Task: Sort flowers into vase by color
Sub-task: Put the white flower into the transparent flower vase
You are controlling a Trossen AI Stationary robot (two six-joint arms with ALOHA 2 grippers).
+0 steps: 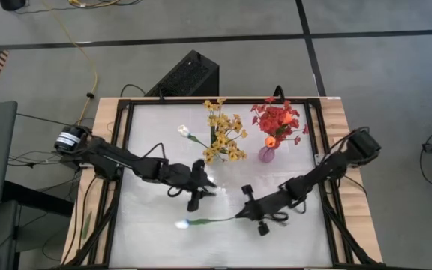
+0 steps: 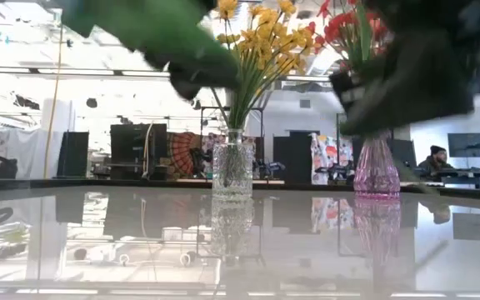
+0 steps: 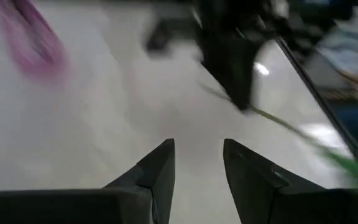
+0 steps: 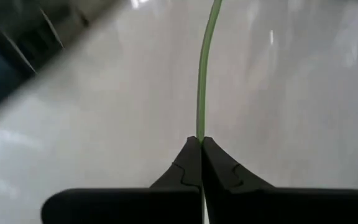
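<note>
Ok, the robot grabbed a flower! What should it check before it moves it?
1. Right gripper shut on the white tulip's stem: ok.
2. Left gripper open and holding nothing: ok.
3. White tulip's blossom unharmed: cannot tell.
4. Clear vase with the yellow flowers upright: ok.
5. Pink vase with the red flowers upright: ok.

Left gripper [image 3: 197, 168] open above table [image 3: 92, 137], green stem [image 3: 291, 127] ahead.
</note>
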